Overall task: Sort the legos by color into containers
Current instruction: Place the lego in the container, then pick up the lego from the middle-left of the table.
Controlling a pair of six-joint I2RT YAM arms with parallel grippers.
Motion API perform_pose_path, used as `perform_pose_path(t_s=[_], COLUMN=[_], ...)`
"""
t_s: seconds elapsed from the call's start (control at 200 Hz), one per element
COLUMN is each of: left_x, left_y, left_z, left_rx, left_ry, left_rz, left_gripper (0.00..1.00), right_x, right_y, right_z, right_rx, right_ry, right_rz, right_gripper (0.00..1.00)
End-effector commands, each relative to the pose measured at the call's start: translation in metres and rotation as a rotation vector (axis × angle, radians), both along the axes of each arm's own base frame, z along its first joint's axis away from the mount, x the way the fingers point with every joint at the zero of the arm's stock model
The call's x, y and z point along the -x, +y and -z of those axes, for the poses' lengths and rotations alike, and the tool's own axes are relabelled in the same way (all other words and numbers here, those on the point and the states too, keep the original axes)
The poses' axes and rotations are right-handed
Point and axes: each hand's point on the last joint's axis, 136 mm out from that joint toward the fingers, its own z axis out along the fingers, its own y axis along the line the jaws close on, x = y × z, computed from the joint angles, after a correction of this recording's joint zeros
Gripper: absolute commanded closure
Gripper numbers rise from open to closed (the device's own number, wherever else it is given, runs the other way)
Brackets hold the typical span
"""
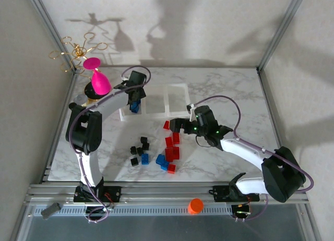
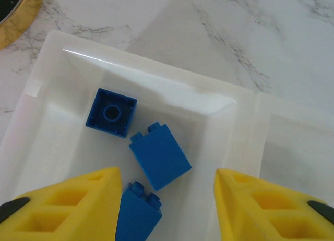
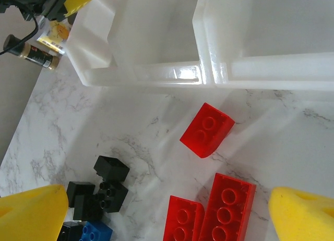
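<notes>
The clear plastic tray of three square containers (image 2: 156, 69) sits under the left gripper (image 2: 167, 174), its fingers apart, holding nothing. Three small blue plastic legos (image 2: 159, 155) lie in it, just below the fingers. The right gripper (image 3: 168, 191) hangs wide apart above small red plastic legos (image 3: 225, 207).
</notes>
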Motion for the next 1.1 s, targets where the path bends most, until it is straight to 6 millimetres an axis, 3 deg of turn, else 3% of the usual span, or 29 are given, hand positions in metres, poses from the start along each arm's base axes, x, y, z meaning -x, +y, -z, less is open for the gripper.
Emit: perform_pose_path(t_s=[0.0,0.205,0.426,0.796,1.096], left_x=[0.014,0.055,0.121,0.231,0.292], left_y=[0.000,-0.005,-0.031,-0.084,-0.119], left_z=[-0.040,-0.048,-0.046,-0.016,0.020], left_rx=[0.059,0.092,0.071,0.134,0.112], left_ry=[-0.060,-0.057,-0.028,0.095,0.221], left_rz=[0.015,0.052,0.142,0.305,0.470], left_gripper=[0.50,0.50,0.49,0.47,0.44], right_x=[-0.008,-0.008,0.009,0.055,0.072], right_y=[0.003,-0.002,-0.007,-0.008,-0.020], right_z=[-0.011,-0.010,0.014,0.046,0.061], right_rx=[0.005,0.081,0.136,0.220,0.226], right_ry=[-0.034,-0.042,0.028,0.153,0.206], right_rz=[-0.013,-0.052,-0.104,-0.178,-0.143], right_gripper=[0.01,0.01,0.01,0.01,0.01])
